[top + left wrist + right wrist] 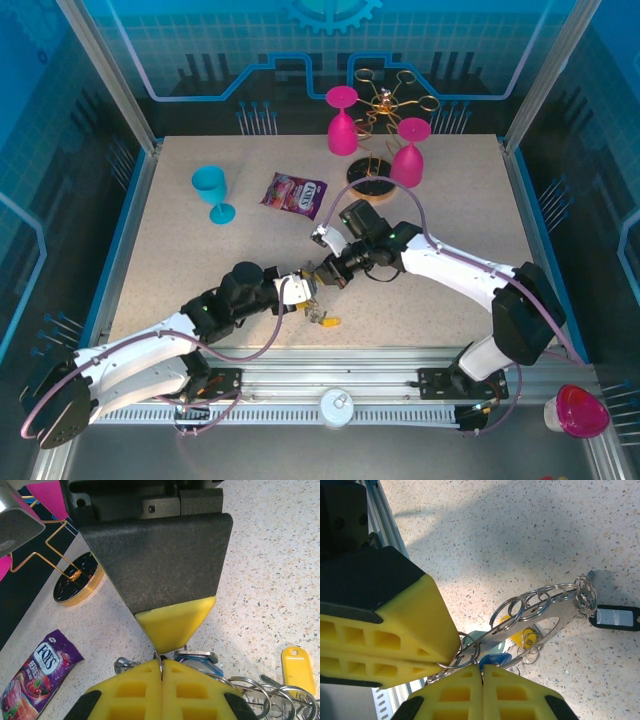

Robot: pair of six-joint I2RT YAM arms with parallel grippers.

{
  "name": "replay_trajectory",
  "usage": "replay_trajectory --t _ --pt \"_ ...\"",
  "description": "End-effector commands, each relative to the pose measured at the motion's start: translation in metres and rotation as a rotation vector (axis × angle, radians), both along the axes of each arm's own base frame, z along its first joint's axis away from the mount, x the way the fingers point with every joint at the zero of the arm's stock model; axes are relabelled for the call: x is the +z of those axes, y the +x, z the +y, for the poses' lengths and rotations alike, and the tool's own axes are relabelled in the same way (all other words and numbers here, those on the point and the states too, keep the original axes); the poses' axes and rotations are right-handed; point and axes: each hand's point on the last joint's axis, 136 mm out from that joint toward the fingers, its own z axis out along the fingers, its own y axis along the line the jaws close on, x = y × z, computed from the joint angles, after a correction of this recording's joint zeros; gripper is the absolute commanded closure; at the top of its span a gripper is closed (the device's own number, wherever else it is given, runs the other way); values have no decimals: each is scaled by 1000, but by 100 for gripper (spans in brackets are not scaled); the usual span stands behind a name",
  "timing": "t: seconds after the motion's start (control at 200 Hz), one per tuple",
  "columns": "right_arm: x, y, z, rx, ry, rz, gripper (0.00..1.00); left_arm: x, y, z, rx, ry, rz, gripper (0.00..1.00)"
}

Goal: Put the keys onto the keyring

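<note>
Keyring [559, 614] and keys [322, 318] are on the near side of the candy packet [294, 194], caught between the two grippers above the speckled table [200, 270]. The left arm [180, 330] reaches in from the packet's near left and the right arm [450, 265] from its near right. They meet tip to tip a little nearer than the packet.

Beyond the packet and to its right stands the gold wire rack [390, 105] on a round dark base. One pink goblet [342, 120] sits upside down just left of the rack and another [410, 152] in front of it. A blue goblet [212, 190] stands upright to the packet's left.

The left gripper [161, 665] has its yellow jaws clenched on a thin wire loop at one end of the keyring. The right gripper [481, 669] faces it with jaws pressed together on that same end.

From there the keyring slants away from the packet, with small split rings [535, 602] threaded along it. Each key carries a tag. The yellow tag [297, 667] lies on the table on the bunch's far side from the packet. The dark tag [619, 616] lies flat at the keyring's free end. A blue tag [495, 659] and a pale teal tag [475, 637] are tucked under the gripped end.
</note>
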Motion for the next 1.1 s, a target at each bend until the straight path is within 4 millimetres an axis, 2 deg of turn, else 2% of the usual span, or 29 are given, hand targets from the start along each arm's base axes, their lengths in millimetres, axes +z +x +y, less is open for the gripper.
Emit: replay_trajectory --t 0.0,0.24,0.345,0.56,0.63,0.705,0.831,1.096 --pt "22 18 -5 -23 43 -117 100 12 -5 -8 -37 -34 -34 100" --pt "20 15 -10 21 39 -153 100 14 -5 -9 -33 -73 -24 100" --pt "20 10 -9 41 50 -148 100 20 -3 -9 -6 -130 -21 100" --pt "7 -7 -25 63 40 -150 100 27 1 0 99 -313 54 100" --pt "3 -15 -23 96 76 -143 100 25 0 3 119 -361 80 100" --pt "2 -15 -19 107 112 -159 100 23 -1 4 132 -407 103 100" --pt "17 -14 -7 151 225 -129 100 19 -6 4 120 -457 136 100" --pt "18 -15 -6 208 225 -101 100 23 -10 10 90 -602 187 100"
